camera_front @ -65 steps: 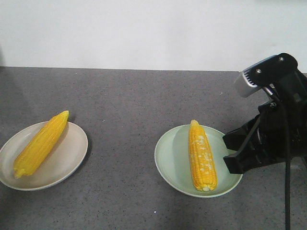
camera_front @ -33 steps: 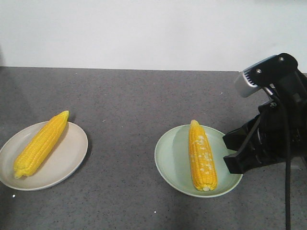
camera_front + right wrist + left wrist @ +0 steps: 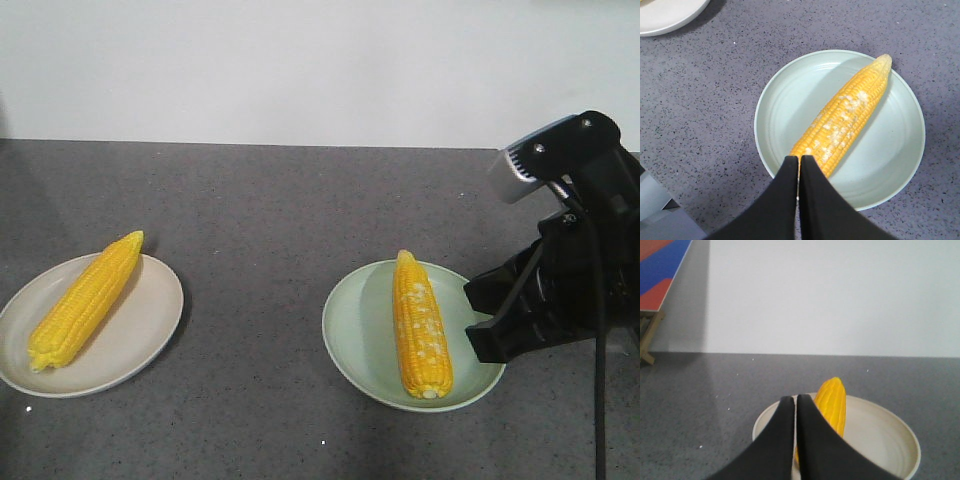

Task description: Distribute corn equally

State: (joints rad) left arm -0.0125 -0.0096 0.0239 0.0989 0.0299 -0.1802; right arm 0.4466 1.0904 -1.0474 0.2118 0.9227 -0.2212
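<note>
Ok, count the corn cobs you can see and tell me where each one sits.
2. One corn cob lies on the beige plate at the left; the other corn cob, with pale patches, lies on the green plate at the right. Others may be out of view.

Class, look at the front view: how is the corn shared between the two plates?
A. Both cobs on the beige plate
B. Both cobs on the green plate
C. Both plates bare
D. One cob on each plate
D: one cob lies on the beige plate, and one white-speckled cob lies on the green plate.
</note>
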